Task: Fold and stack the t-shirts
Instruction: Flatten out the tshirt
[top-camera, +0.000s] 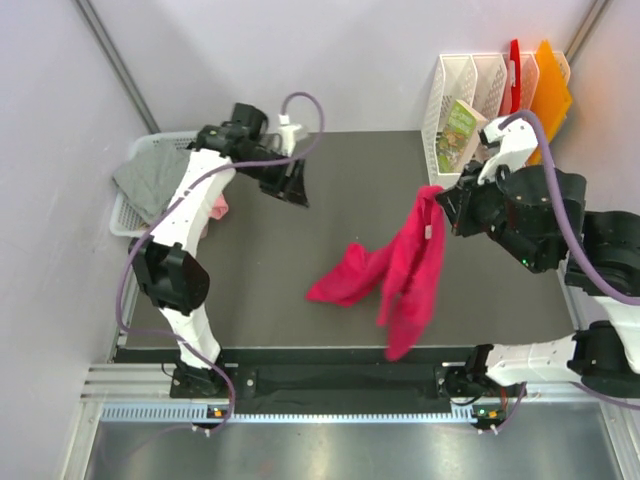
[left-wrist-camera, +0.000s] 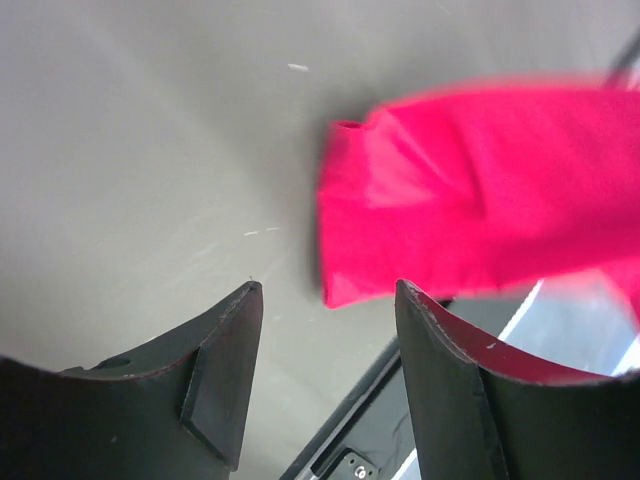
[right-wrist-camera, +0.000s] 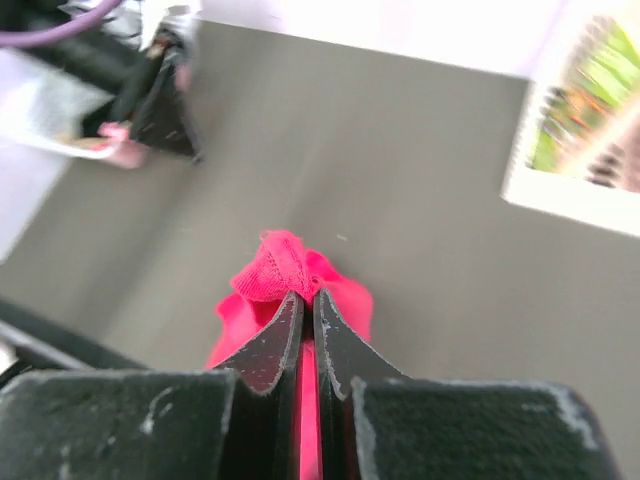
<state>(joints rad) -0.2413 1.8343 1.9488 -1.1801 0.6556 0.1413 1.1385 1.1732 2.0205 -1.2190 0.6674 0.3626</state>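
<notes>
One t-shirt (top-camera: 410, 270) hangs from the right end effector (top-camera: 441, 207) over the counter's (top-camera: 330, 190) right half, reaching toward the near edge. More t-shirts (top-camera: 150, 175) lie in a basket (top-camera: 122, 222) beside the far-left corner. A rack (top-camera: 447, 95) stands at the far-right corner.

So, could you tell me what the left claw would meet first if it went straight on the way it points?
Probably a loose corner of the crimson t-shirt, right ahead of the open left claw; depth is unclear, so it might slip past onto the grey table.
</notes>
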